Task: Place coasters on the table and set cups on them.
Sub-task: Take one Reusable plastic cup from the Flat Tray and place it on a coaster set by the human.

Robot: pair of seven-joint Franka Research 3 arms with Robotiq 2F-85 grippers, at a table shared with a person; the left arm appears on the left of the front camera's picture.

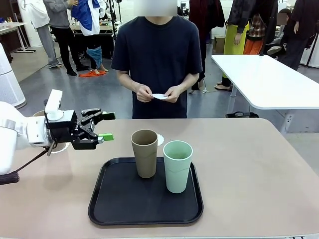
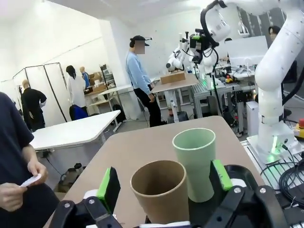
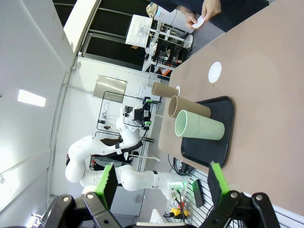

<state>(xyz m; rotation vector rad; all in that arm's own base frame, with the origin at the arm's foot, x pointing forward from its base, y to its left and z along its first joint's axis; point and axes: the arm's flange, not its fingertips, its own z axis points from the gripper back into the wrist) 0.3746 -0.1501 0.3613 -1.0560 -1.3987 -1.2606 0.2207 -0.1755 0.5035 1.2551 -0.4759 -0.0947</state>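
Note:
A tan cup (image 1: 144, 153) and a mint green cup (image 1: 177, 166) stand upright side by side on the black tray (image 1: 114, 209). My left gripper (image 1: 106, 126) hovers open just left of the tan cup, apart from it and pointing at it. In the left wrist view the tan cup (image 2: 159, 190) and mint cup (image 2: 194, 161) stand beyond my open left gripper (image 2: 165, 183). One coaster (image 1: 160, 139) lies on the table (image 1: 249, 174) behind the tray. The person holds another coaster (image 1: 159, 96) in both hands. My right gripper (image 3: 161, 183) is open, far from the cups (image 3: 199, 127). A third tan cup (image 3: 164, 89) stands off the tray.
Part of a coaster (image 1: 61, 147) shows on the table under my left arm. The person stands at the far edge of the table. A white-topped table (image 1: 269, 79) is behind on the right. My right arm (image 2: 280, 71) rises tall beyond the table's end.

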